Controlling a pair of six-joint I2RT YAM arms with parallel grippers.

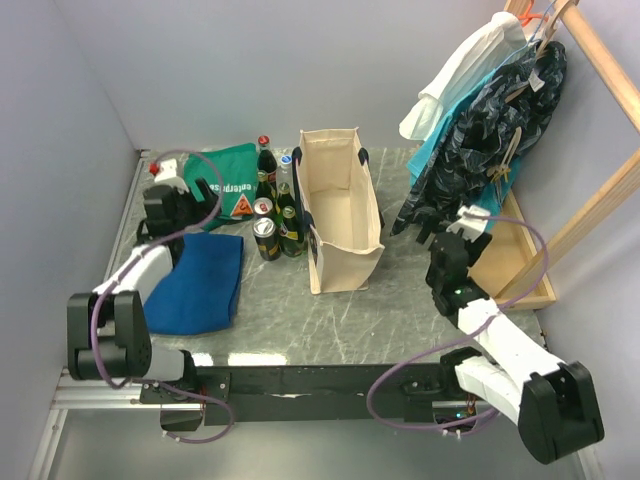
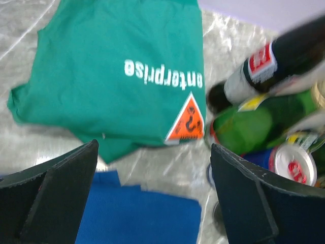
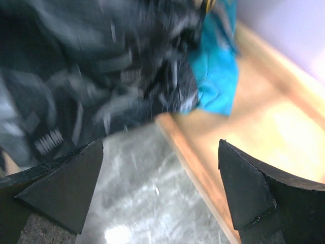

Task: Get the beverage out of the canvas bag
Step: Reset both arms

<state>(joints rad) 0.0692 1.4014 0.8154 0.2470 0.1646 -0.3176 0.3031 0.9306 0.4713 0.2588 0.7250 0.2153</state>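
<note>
The canvas bag point(image 1: 345, 265) stands upright in the middle of the counter point(image 1: 330, 320) with its mouth open, and what shows of its inside from above looks bare. The drinks point(image 1: 275, 205) stand in a tight cluster just beside the bag's left wall, outside it. So the take-out step looks finished, or nearly so.

The left end effector point(image 2: 153, 147) is spread wide and empty. It hovers to the bag's left, beyond the drinks, where the green cloth point(image 1: 232, 172) and the blue cloth point(image 1: 200, 280) meet. The right end effector point(image 3: 160, 145) is likewise spread and empty, well to the bag's right, near the hanging garments point(image 1: 480, 110).

The next move, I judge, calls for a check straight down into the bag, since its near wall could hide a drink. If one is there, an arm must reach in from above without dragging the soft walls over.

Count:
- one bag
- two folded cloths
- two cans point(image 1: 266, 240)
- three or four glass bottles point(image 1: 290, 215), too crowded to be sure
</note>
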